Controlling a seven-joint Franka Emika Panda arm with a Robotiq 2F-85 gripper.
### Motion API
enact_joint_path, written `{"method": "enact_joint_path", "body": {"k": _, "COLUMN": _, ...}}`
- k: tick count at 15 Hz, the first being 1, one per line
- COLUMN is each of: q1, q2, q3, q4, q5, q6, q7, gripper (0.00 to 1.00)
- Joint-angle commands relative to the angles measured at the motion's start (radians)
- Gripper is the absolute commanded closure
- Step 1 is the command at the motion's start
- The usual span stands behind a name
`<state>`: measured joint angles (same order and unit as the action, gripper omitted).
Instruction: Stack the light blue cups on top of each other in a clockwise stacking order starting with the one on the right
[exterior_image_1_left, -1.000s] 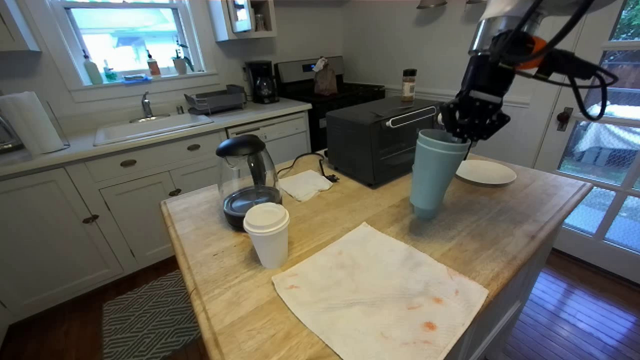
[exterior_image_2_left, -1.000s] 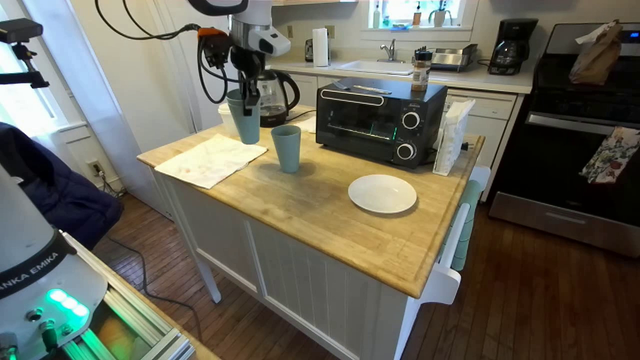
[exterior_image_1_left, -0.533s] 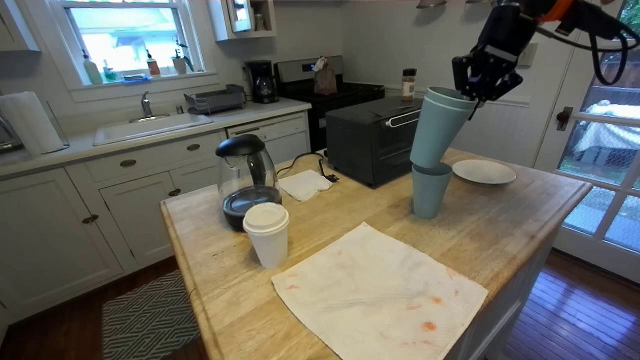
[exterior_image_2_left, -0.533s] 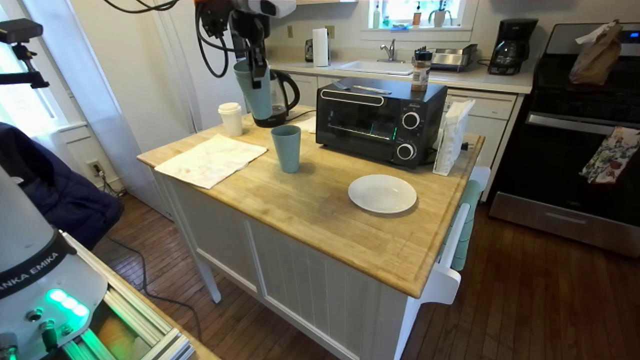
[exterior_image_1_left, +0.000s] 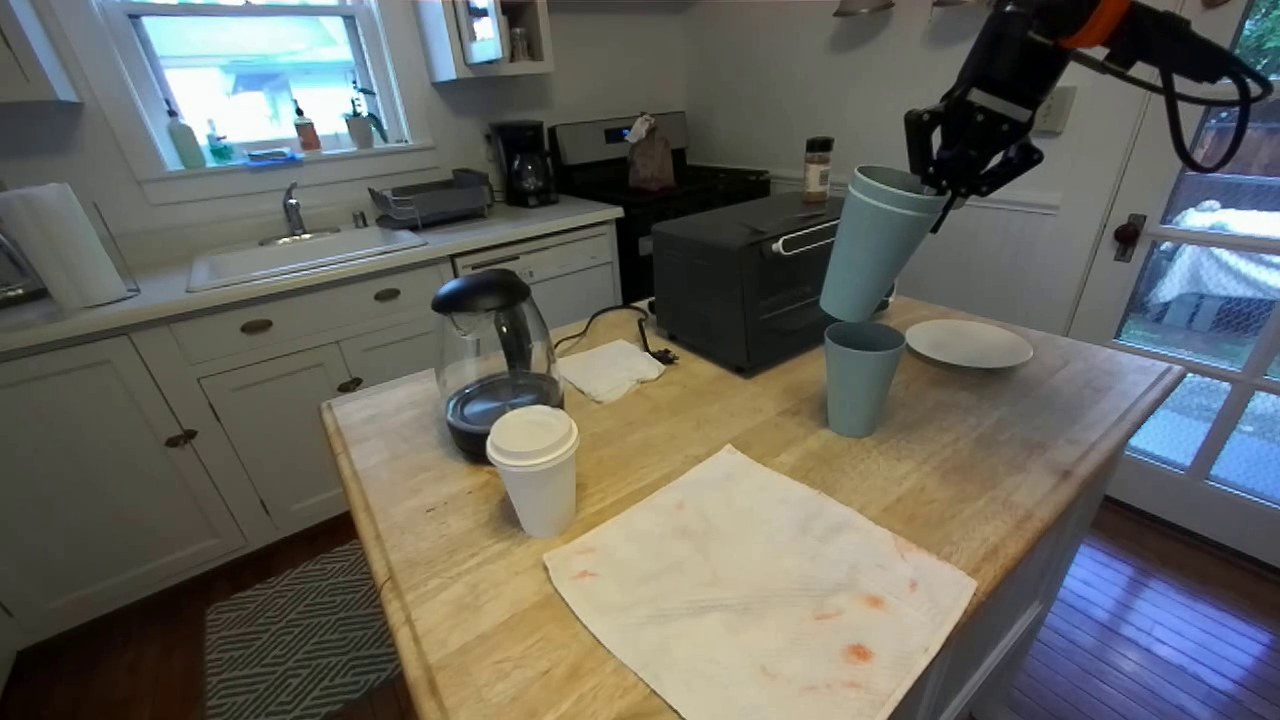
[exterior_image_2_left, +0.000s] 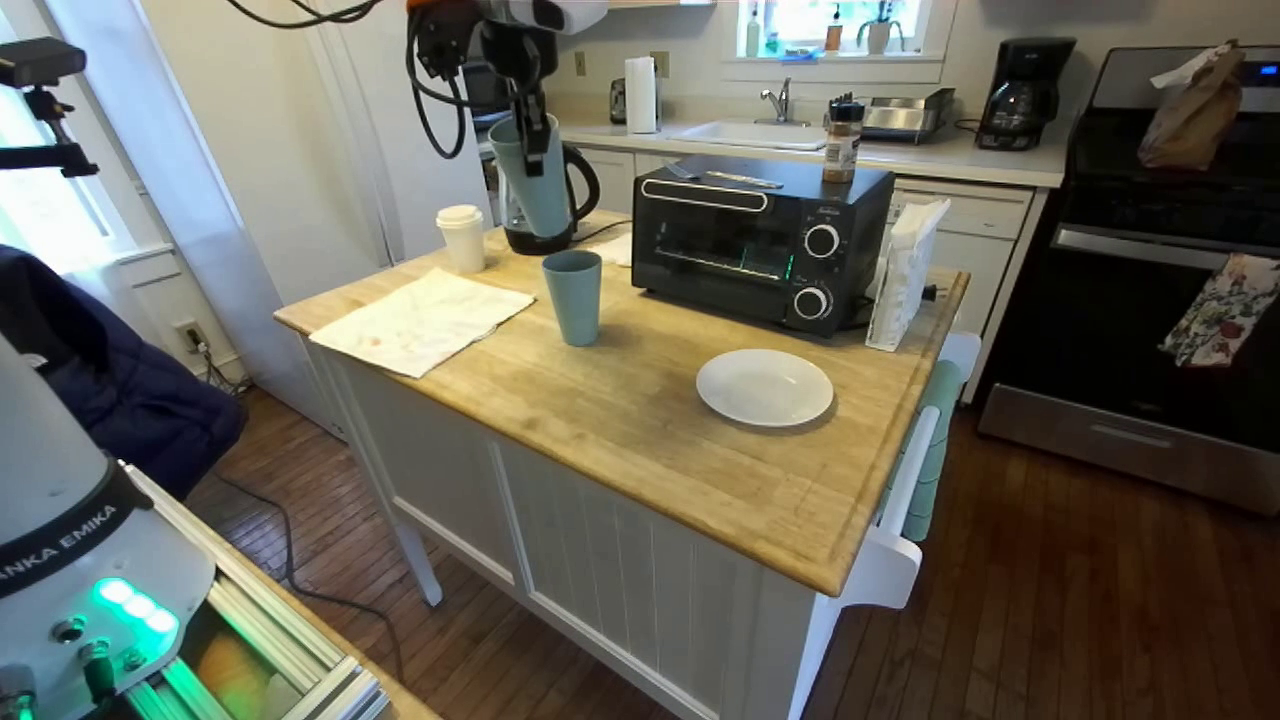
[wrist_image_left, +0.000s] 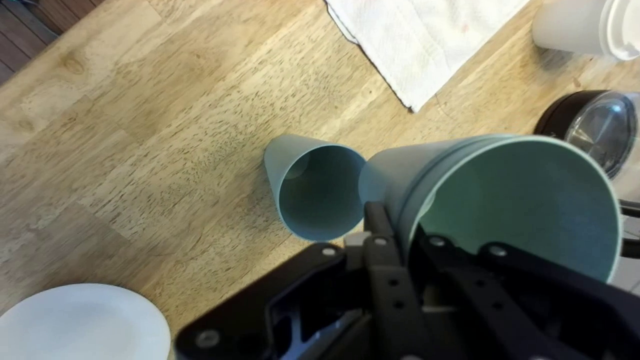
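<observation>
White cloth (exterior_image_1_left: 750, 590), stained orange, lies nearest on the desk (exterior_image_1_left: 990, 440) in an exterior view. Beyond it, one light blue cup (exterior_image_1_left: 862, 390) stands upright; higher and apart, the gripper (exterior_image_1_left: 942, 205) pinches two nested, tilted light blue cups (exterior_image_1_left: 878, 252) at the rim. Behind sits a toaster oven (exterior_image_1_left: 745, 285).

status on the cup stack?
Done: two light blue tumblers are nested, both rims showing. In hand: the gripper holds that pair at the rim, tilted and clear of the wooden tabletop. Left: the third tumbler stands upright on its own; the likely finish is lowering the pair into it and letting go.
</observation>
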<state>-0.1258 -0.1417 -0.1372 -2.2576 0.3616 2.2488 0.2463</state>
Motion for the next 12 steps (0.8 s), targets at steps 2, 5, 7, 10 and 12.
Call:
{"method": "enact_joint_path", "body": {"k": 2, "q1": -0.008, "q2": 0.044, "q3": 0.004, "q4": 0.028, "q5": -0.020, "q6": 0.046, "q7": 0.061, "gripper": 0.98}}
{"method": "enact_joint_path", "body": {"k": 5, "q1": -0.008, "q2": 0.059, "q3": 0.005, "q4": 0.030, "q5": -0.033, "q6": 0.053, "q7": 0.082, "gripper": 0.98}}
{"method": "enact_joint_path", "body": {"k": 7, "q1": -0.008, "q2": 0.068, "q3": 0.005, "q4": 0.035, "q5": -0.049, "q6": 0.053, "q7": 0.095, "gripper": 0.98}}
{"method": "enact_joint_path", "body": {"k": 10, "q1": -0.010, "q2": 0.076, "q3": 0.005, "q4": 0.038, "q5": -0.081, "q6": 0.055, "q7": 0.122, "gripper": 0.98}}
{"method": "enact_joint_path", "body": {"k": 12, "q1": -0.010, "q2": 0.082, "q3": 0.005, "q4": 0.039, "q5": -0.101, "q6": 0.051, "q7": 0.140, "gripper": 0.98}}
